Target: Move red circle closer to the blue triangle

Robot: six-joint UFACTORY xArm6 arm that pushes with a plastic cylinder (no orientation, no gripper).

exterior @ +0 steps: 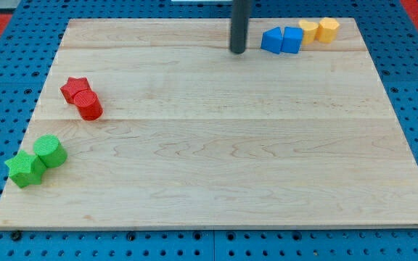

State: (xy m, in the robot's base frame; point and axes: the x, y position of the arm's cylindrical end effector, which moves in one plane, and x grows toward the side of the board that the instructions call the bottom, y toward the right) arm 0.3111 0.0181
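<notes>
The red circle (88, 105) lies at the view's left on the wooden board (216, 145), touching a red star (73, 88) just up-left of it. Two blue blocks sit at the view's top right: a blue triangle-like block (271, 39) and a blue cube-like block (292, 39) touching it; which is the triangle is hard to tell. My tip (238, 51) is at the view's top centre, a short way left of the blue blocks and far right of the red circle.
Two yellow blocks (308, 30) (328, 29) sit right of the blue pair at the top edge. A green star (25, 169) and a green cylinder (50, 151) lie at the lower left. A blue pegboard (412, 72) surrounds the board.
</notes>
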